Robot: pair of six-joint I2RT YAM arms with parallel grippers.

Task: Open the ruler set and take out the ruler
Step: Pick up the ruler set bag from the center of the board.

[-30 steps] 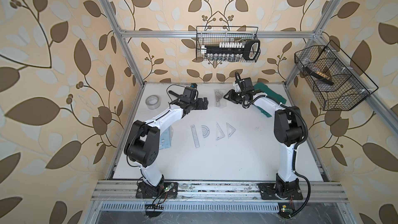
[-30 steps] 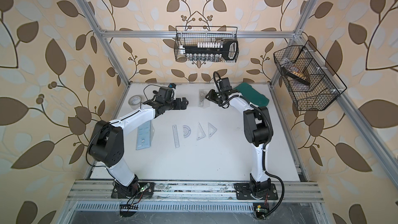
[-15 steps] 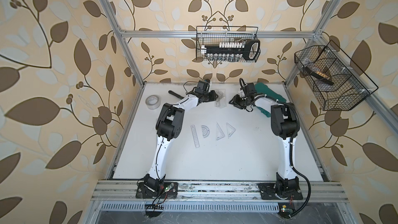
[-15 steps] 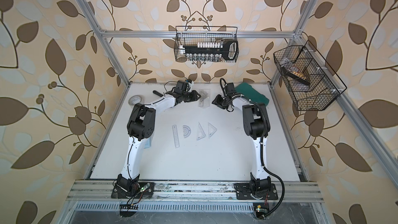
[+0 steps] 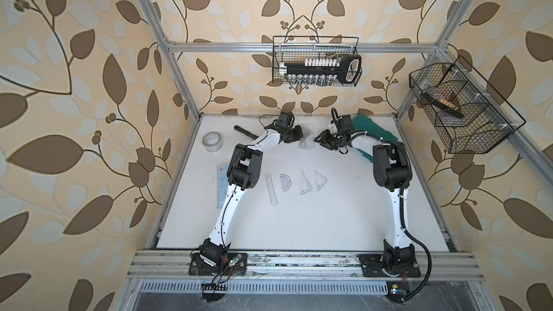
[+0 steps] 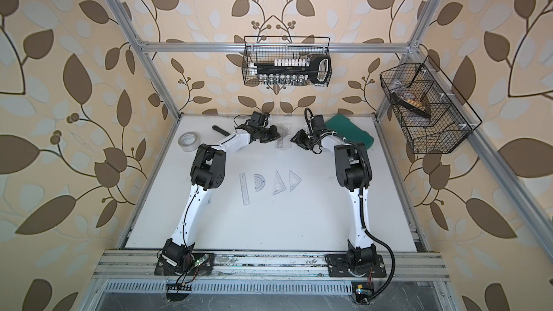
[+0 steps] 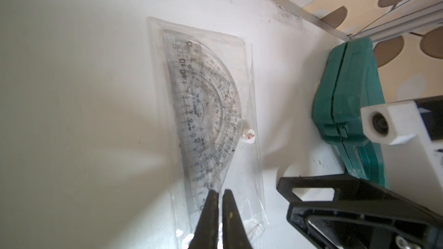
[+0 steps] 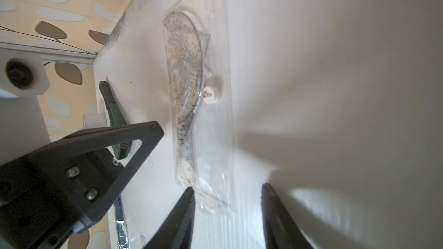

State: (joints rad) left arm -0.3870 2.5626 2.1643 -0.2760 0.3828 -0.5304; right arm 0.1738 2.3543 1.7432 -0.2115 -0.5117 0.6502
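Left gripper has its jaws drawn together to a thin slit, the tips resting on the ruler set toward one end; whether any film is nipped between them cannot be told. That set is a clear plastic pouch lying flat on the white table, and in both top views it sits in the upper middle of the frame, close to the table's back edge, between the two grippers. Through the plastic show a protractor and a straight ruler, with a white snap button at the pouch's long edge. The right gripper stands partly apart, its fingers on either side of the pouch's end, gripping nothing. In the centre of the frame a loose ruler, a loose protractor, a tall set square and a broad set square lie in a row, apart from one another. A tape roll lies left of the pouch in the frame and a green case right of it, behind the right arm.
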